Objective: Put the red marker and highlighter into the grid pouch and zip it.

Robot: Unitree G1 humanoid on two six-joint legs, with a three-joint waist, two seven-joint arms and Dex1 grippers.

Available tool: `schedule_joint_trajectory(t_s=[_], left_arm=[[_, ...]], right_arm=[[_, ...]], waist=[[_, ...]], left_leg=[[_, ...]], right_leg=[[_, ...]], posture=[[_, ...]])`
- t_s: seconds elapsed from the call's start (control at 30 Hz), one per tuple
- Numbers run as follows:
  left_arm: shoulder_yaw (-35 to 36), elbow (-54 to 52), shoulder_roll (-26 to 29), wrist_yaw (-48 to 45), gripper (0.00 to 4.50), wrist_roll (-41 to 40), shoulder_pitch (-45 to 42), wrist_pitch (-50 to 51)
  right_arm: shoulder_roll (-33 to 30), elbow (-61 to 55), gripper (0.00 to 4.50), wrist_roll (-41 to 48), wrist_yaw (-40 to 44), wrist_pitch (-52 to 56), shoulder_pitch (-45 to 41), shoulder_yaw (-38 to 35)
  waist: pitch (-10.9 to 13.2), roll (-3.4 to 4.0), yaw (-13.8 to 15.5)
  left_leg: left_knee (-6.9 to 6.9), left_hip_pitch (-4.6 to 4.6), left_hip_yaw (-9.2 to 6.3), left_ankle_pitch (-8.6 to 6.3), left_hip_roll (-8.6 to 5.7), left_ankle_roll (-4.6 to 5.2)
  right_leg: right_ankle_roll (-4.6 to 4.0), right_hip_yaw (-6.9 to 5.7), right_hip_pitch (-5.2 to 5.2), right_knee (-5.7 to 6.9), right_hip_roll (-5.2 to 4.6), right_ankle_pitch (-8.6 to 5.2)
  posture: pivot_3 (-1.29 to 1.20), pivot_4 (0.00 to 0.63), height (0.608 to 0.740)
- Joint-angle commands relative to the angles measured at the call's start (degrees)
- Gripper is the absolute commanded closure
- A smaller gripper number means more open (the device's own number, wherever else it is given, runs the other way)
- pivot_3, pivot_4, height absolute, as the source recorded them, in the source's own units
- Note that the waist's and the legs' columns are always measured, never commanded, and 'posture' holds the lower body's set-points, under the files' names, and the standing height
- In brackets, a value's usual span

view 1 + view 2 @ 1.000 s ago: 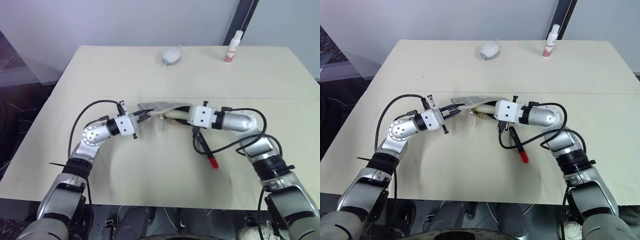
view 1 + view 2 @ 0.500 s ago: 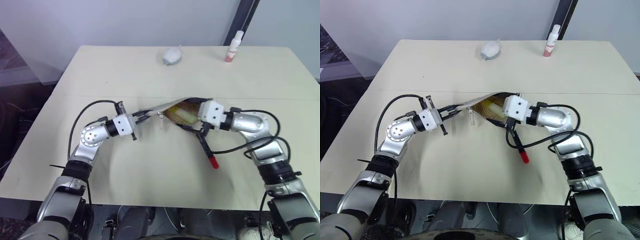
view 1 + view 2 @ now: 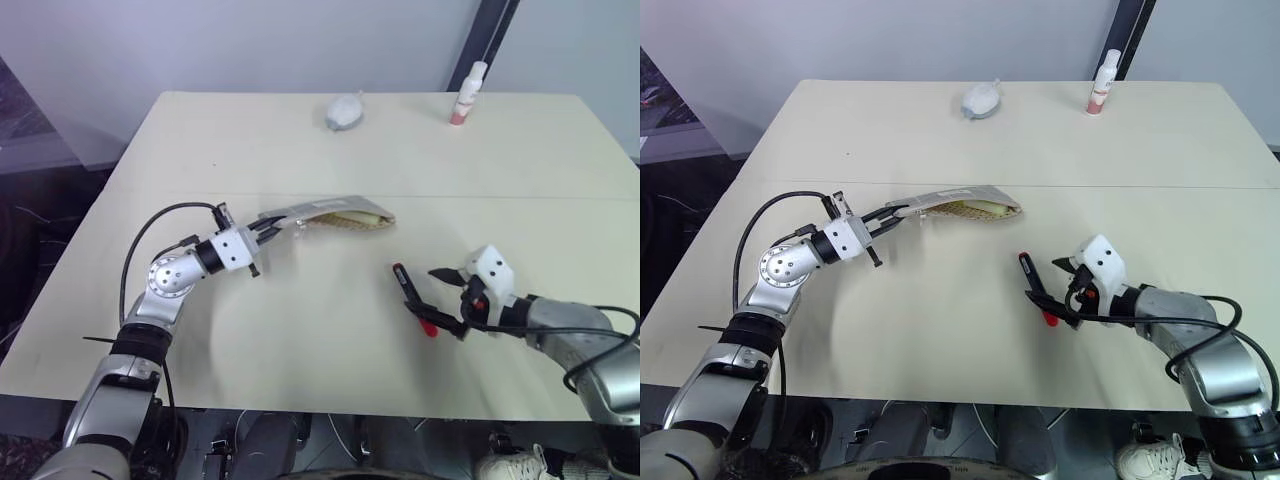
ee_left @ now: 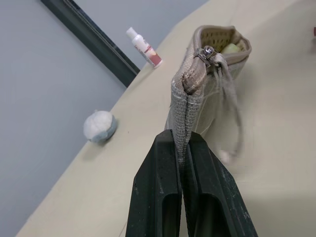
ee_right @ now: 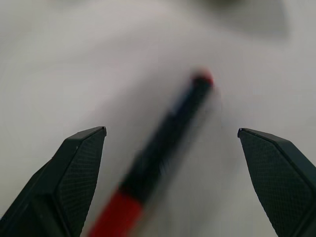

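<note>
No readable text, number, brand or sign in any view. White-and-pink bottle (image 3: 465,95) at far table edge has coloured band, but no letters can be read on it. Grid pouch (image 3: 330,214) shows only woven pattern, no legible label.
</note>
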Motion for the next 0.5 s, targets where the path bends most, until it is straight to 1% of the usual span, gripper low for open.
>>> schedule_joint_trajectory(t_s=[0.03,0.17,0.33,0.43,0.5], left_arm=[[0.59,0.18,0.28,0.62,4.50,0.33,-0.53,-1.82],[0.45,1.83,0.08,0.66,4.50,0.70,-1.46,-2.73],[0.43,4.16,-0.11,0.81,4.50,1.31,-2.63,-4.17],[0.39,5.34,-0.17,0.93,4.50,1.54,-3.10,-4.78],[0.31,5.89,-0.21,0.94,4.50,1.57,-3.26,-5.17]], right_arm=[[1.73,-5.14,0.06,0.95,-4.35,2.99,2.20,-2.75],[4.22,-8.57,0.06,1.29,-7.38,4.75,3.84,-0.78],[2.85,-8.02,0.06,-6.47,-9.83,1.26,4.37,6.44],[2.25,-6.11,0.84,-9.89,-10.84,-0.16,3.80,8.62],[1.42,-5.10,1.80,-11.30,-10.48,-1.32,2.26,9.49]], waist=[[0.00,0.00,0.18],[0.00,0.00,0.40],[-0.02,-0.04,0.64],[-0.09,-0.16,0.58],[-0.12,-0.22,0.50]], left_leg=[[0.00,-0.01,0.00,0.00,0.00,0.00],[0.01,-0.01,0.01,0.00,0.00,0.00],[0.02,0.02,0.01,0.00,0.00,-0.01],[0.05,0.03,0.02,-0.01,-0.01,-0.01],[0.05,0.05,0.02,-0.01,0.00,-0.01]], right_leg=[[0.00,0.00,-0.01,0.00,0.00,0.00],[0.01,0.00,-0.02,0.00,-0.01,0.00],[0.00,-0.01,-0.04,-0.08,-0.01,-0.01],[0.00,-0.01,-0.02,-0.12,-0.01,-0.01],[0.01,-0.01,-0.01,-0.12,-0.01,-0.01]], posture=[[0.00,0.150,0.740],[0.00,0.150,0.740],[0.00,0.150,0.740],[0.00,0.150,0.740],[0.00,0.150,0.740]])
